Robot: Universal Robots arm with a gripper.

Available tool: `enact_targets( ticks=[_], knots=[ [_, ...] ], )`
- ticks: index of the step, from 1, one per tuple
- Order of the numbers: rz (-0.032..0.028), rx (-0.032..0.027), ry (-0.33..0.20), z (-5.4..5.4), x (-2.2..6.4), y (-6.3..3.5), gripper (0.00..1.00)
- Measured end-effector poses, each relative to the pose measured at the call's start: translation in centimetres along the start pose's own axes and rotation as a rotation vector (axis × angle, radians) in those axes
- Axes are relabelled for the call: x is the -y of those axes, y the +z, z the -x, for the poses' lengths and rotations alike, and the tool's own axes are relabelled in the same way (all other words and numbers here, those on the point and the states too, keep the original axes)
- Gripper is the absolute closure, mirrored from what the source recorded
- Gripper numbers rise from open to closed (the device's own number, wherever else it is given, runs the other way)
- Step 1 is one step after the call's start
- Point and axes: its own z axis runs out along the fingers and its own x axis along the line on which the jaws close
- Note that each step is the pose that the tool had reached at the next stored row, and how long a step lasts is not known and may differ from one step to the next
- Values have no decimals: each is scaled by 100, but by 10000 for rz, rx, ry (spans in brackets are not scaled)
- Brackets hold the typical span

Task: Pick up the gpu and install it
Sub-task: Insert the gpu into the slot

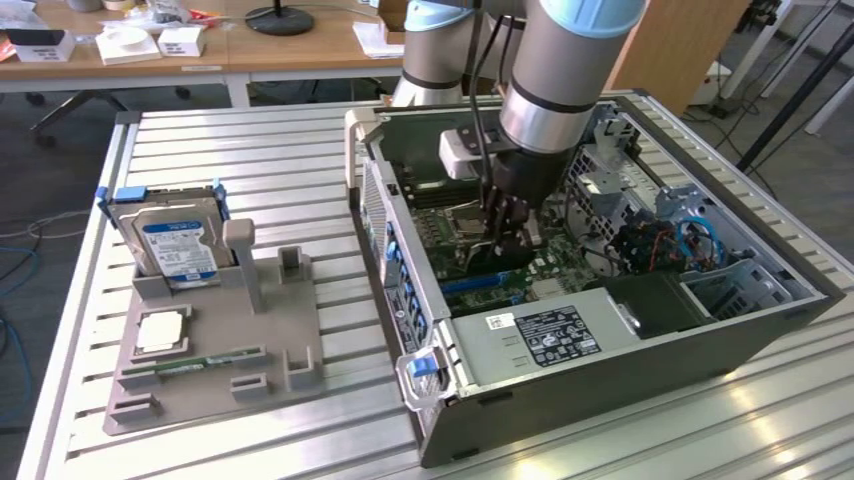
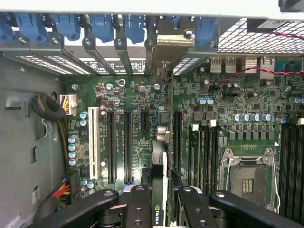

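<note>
Gripper (image 1: 509, 222) is down inside the open case (image 1: 667, 365) on the table (image 1: 240, 150), over the motherboard (image 2: 123, 95). Jaws partway closed, clamped on the gpu (image 2: 158, 166), one on each face. Card is seen edge-on from the wrist camera, just beside the long black slots (image 2: 127, 147). It appears to sit over a slot, but contact can't be judged. Hard drive (image 1: 178, 245) stands in the grey holder (image 1: 227, 350), well apart from the case.
</note>
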Motion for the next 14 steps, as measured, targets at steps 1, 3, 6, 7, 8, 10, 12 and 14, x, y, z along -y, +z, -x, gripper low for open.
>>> enact_targets(
  ticks=[1, 3, 6, 7, 8, 10, 12, 14],
  knots=[
    [-1, 1, 1, 0, -1, 4, 74],
    [-1, -1, 1, 0, -1, 6, 74],
    [-1, 0, 1, 0, -1, 7, 74],
    [-2, 2, 1, 0, -1, 10, 74],
    [-4, 7, 0, 0, -1, 16, 74],
    [-1, -1, 1, -1, -2, 22, 74],
    [-2, 1, 1, -1, -3, 31, 74],
    [-3, 0, 1, -2, -4, 38, 74]
  ],
)
